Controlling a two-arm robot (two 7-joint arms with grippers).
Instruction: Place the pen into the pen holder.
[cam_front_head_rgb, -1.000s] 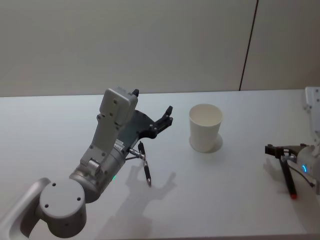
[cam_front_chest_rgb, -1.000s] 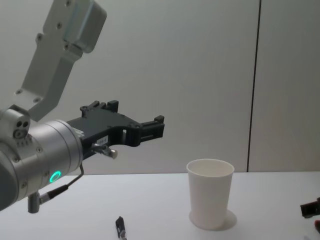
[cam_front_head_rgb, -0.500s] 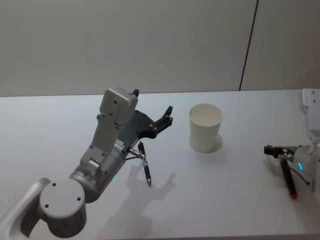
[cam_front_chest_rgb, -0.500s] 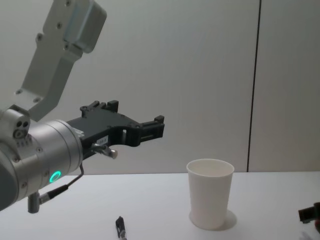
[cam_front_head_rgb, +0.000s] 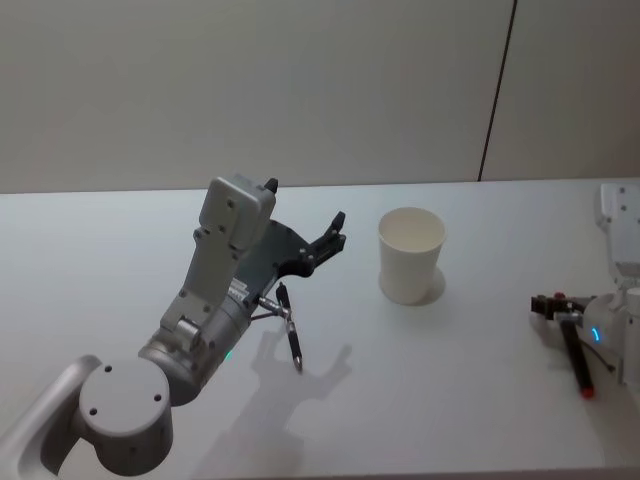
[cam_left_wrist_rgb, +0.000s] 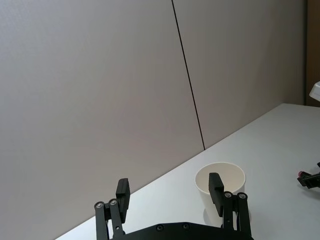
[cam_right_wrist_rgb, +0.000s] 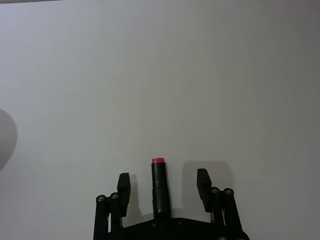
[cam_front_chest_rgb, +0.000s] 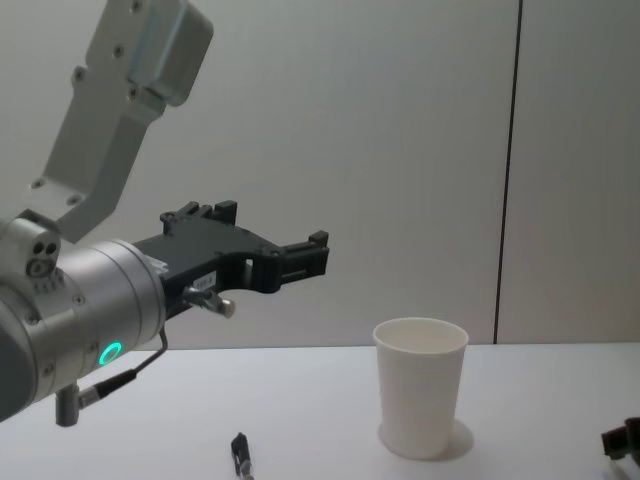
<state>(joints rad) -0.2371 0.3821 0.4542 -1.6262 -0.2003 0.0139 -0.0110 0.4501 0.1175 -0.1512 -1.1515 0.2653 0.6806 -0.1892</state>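
Near right edge of worktop (cam_front_head_rgb: 450, 400), right gripper (cam_right_wrist_rgb: 163, 175) spread astride pen (cam_right_wrist_rgb: 159, 187); off-centre closing could roll it off. Idle left gripper (cam_left_wrist_rgb: 169, 181) spread, raised.

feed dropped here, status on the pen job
Left gripper open, raised, idle. Right gripper open, astride red-tipped pen, not gripped. Pen holder upright; black pen lies left of it.

The pen holder (cam_front_head_rgb: 411, 262) is matt, probably paper; the table (cam_front_head_rgb: 450, 400) is smooth and matt.
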